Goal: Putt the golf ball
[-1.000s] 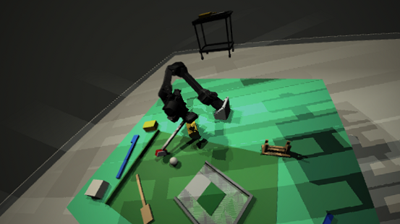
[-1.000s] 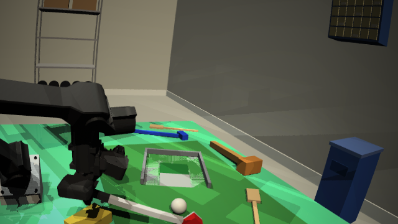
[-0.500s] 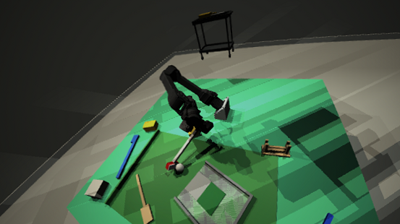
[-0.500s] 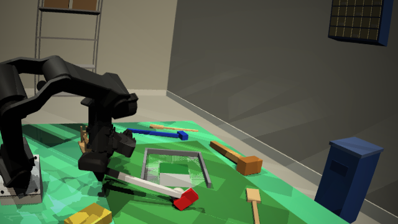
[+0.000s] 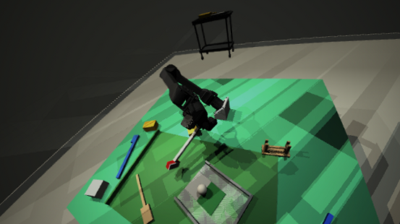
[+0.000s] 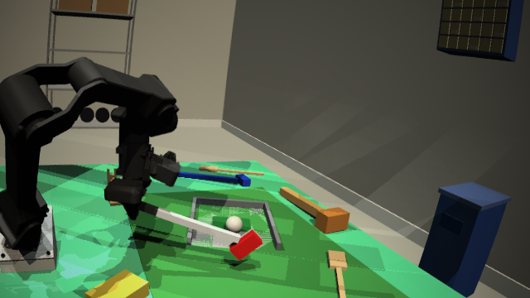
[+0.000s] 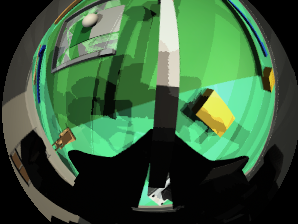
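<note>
Clamping the white shaft of the red putter (image 6: pixel 195 225), the gripper (image 6: pixel 134 211) is holding it slanted, its red head hanging just above the green counter (image 6: pixel 290 265). Meanwhile the golf ball (image 6: pixel 233 223) is sitting on the raised green (image 5: pixel 213 198), inside its grey frame.

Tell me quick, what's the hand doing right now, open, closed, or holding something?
Hand: closed on the red putter, gripping its shaft end.
</note>
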### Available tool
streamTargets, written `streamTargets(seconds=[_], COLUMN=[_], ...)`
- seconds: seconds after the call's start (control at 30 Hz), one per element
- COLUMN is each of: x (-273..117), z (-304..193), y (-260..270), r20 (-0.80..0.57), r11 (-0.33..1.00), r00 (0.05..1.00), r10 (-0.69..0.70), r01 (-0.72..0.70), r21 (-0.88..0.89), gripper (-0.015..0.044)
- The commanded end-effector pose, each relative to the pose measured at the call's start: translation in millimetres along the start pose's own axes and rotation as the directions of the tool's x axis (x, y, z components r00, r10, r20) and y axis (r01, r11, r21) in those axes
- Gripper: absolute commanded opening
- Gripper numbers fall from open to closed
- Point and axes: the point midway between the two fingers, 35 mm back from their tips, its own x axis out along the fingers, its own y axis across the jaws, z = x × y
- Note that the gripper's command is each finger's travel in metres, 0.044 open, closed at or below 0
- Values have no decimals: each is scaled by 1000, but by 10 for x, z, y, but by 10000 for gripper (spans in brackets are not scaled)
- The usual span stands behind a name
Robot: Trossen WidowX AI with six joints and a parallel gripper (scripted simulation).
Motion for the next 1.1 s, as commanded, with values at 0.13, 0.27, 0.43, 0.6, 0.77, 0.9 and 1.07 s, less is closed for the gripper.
streamTargets(seconds=[0.13, 0.27, 0.43, 0.6, 0.77, 0.9, 1.07], x=[-187, -187, -187, -187, -187, -187, -187], z=[-1, -1, -1, -1, -1, -1, -1], y=[1, 1, 1, 1, 1, 1, 1], r20=[4, 4, 4, 4, 4, 4, 4], r11=[1000, 1000, 1000, 1000, 1000, 1000, 1000], r00=[1000, 1000, 1000, 1000, 1000, 1000, 1000], r10=[3, 3, 3, 3, 3, 3, 3], r01=[-3, -3, -3, -3, -3, -3, -3], r21=[0, 0, 0, 0, 0, 0, 0], gripper=[0, 0, 0, 0, 0, 0, 0])
